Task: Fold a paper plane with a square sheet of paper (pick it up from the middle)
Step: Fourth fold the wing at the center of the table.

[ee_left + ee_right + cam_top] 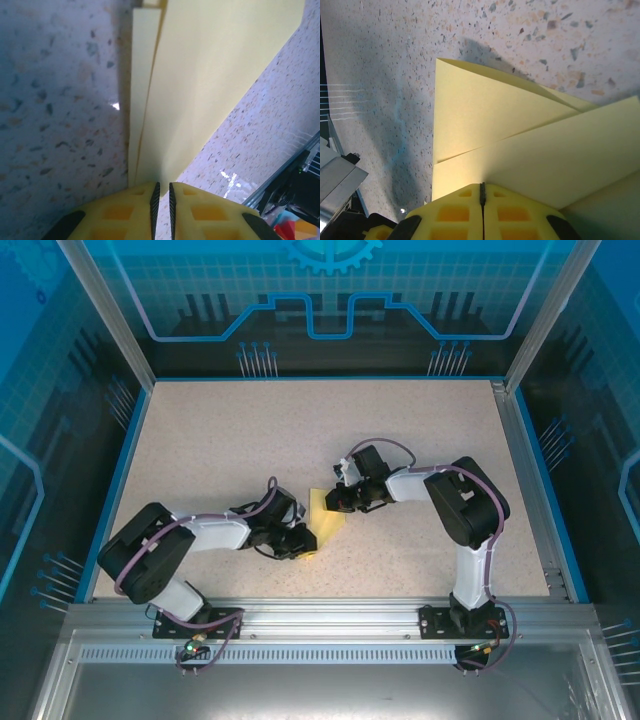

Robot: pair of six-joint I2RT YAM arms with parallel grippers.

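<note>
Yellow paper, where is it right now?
In the top view the yellow paper lies near the middle of the table, held by the right gripper on its right, with the left gripper part open at its lower left.

I saw a speckled beige counter (250, 430) edged in blue, an aluminium rail (330, 612) along its near side, blue printed walls (330, 300) around.
</note>
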